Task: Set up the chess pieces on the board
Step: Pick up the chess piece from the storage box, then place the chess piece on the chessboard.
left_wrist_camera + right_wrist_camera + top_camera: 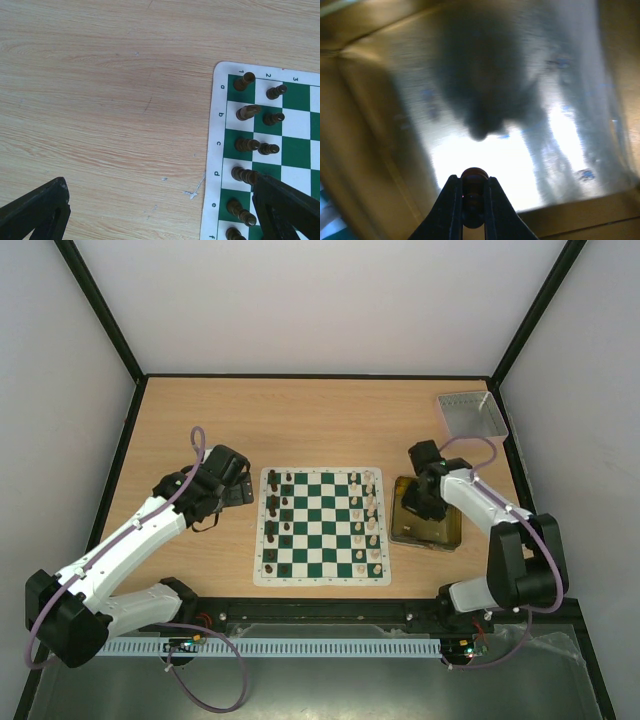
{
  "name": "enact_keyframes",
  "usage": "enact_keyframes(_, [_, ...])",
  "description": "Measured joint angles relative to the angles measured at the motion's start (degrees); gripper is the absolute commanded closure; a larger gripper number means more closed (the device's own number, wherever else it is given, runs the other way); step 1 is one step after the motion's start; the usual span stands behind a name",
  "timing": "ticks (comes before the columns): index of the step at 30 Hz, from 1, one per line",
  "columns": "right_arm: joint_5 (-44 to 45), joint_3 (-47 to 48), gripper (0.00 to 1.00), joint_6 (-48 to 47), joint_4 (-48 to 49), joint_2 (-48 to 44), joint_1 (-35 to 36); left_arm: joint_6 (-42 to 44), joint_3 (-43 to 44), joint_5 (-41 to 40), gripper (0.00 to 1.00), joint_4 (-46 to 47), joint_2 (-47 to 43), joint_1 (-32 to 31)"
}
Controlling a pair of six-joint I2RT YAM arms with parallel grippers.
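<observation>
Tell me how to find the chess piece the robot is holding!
Find the green-and-white board on the table; a see-through yellow tray lies just right of it. The right gripper is down in that tray, pinching a tiny round-topped piece. The other pieces in view stand on the board; only this one is squeezed between fingers.
</observation>
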Motion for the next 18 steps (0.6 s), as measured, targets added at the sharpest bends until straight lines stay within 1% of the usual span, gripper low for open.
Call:
enact_keyframes(3, [0.8,4.5,0.98,1.3,-2.5,0.0,5.2,0.1,0.0,0.2,0.01,0.0,0.0,0.0])
enact_keyframes(8, [1.7,17.9,0.98,4.3,-7.1,1.8,17.6,0.1,0.0,0.4,0.01,0.1,0.0,0.0])
enact_keyframes(11, [1.4,23.6,0.98,5.4,-8.2,4.3,22.5,0.1,0.0,0.3,0.01,0.1,0.0,0.1])
enact_keyframes(12, [1.3,25.1,0.98,5.8,-8.7,5.4,25.6,0.1,0.0,0.3,0.01,0.1,0.0,0.3])
enact_keyframes(14, [1.3,27.8,0.98,6.4,-9.8,8.2,29.6,0.1,0.0,0.3,0.01,0.1,0.0,0.7])
enact_keyframes(18, [1.2,31.1,0.98,8.2,-11.1,13.3,35.5,-0.7,0.0,-1.1,0.01,-0.2,0.0,1.0])
